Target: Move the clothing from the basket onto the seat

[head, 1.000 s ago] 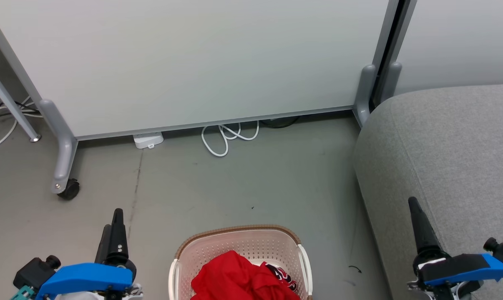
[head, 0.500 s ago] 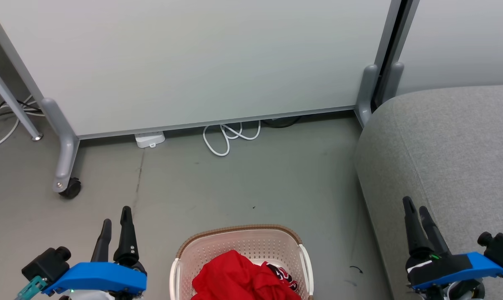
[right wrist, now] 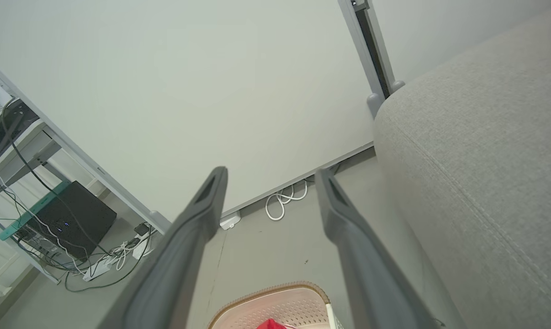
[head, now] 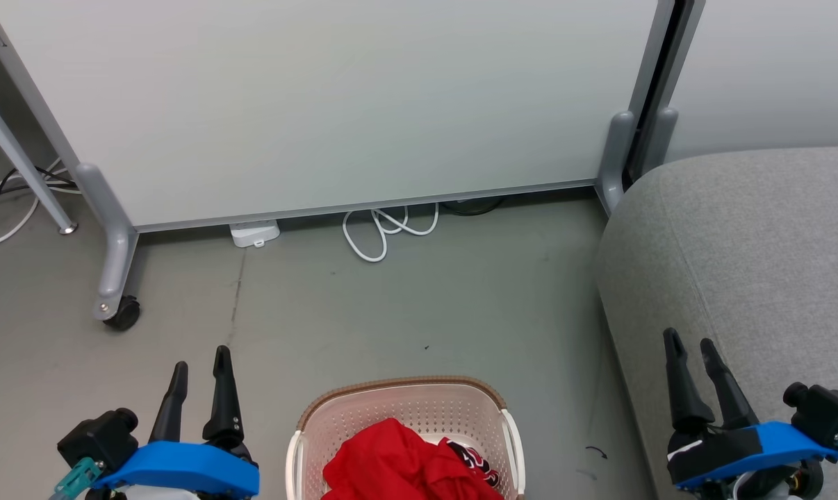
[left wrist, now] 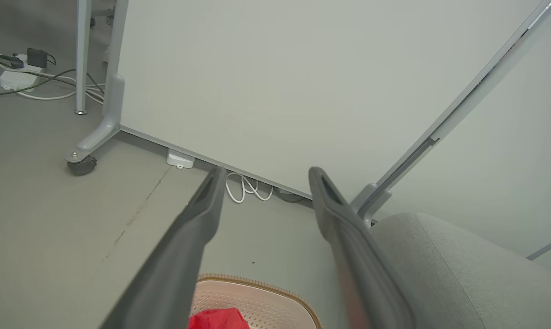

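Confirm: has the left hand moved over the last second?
Yes. The left hand has shifted right in the head view, closing on the basket, and rolled so both fingers now show apart.

The smooth grey floor (head: pixel 405 305) has 1 thin dark crack (head: pixel 237 292) running towards the back. The cream basket (head: pixel 405 397) stands on it at the near middle. The light-grey sofa (head: pixel 752 250) sits at the right, near the basket but apart from it. At the back, a pale partition panel (head: pixel 335 104) stands on grey legs, 1 of them with a black castor (head: pixel 121 314). Under the panel's lower edge lie a looped white cable (head: pixel 384 232) and a small white box (head: pixel 254 233). A slim table leg (head: pixel 23 173) and loose cords (head: pixel 2 235) are at the far left.
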### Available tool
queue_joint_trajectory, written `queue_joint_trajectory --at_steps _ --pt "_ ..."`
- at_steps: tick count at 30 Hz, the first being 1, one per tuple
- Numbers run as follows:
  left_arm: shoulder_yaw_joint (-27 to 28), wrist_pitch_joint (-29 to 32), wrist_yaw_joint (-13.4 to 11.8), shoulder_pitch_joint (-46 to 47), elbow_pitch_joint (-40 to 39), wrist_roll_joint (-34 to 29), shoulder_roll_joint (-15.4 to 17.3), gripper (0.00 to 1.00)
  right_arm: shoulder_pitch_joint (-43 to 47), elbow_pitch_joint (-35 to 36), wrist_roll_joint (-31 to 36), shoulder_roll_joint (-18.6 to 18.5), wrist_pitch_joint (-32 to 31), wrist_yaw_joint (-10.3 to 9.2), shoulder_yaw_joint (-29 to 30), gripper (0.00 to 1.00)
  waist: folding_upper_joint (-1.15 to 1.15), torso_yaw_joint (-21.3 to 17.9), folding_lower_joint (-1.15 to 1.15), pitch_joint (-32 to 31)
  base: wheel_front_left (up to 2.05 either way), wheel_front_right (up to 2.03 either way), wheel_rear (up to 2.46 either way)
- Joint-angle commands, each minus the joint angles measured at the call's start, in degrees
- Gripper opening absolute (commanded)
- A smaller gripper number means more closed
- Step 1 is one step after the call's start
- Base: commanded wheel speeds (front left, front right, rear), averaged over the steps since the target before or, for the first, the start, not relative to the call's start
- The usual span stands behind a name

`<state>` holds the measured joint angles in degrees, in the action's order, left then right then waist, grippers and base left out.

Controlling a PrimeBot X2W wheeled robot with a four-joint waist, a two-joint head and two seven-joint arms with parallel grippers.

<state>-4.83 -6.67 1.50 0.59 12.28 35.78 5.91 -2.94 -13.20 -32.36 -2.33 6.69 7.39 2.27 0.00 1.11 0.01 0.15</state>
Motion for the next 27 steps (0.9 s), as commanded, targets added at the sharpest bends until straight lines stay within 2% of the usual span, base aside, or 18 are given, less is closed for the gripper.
queue_joint_trajectory --at_steps 1,27 --pt "-0.4 -0.5 -0.2 0.2 -0.8 -1.6 0.6 1.00 0.1 0.8 1.8 -0.4 0.4 0.08 -0.1 1.00 0.00 0.0 -0.01 0.0 0.00 0.00 0.00" --pt "-2.2 -4.4 0.3 -0.6 0.4 -14.0 0.4 1.00 1.2 1.4 18.8 -0.6 2.2 0.12 0.8 1.00 0.00 0.4 -0.01 -0.1 0.00 0.00 0.00"
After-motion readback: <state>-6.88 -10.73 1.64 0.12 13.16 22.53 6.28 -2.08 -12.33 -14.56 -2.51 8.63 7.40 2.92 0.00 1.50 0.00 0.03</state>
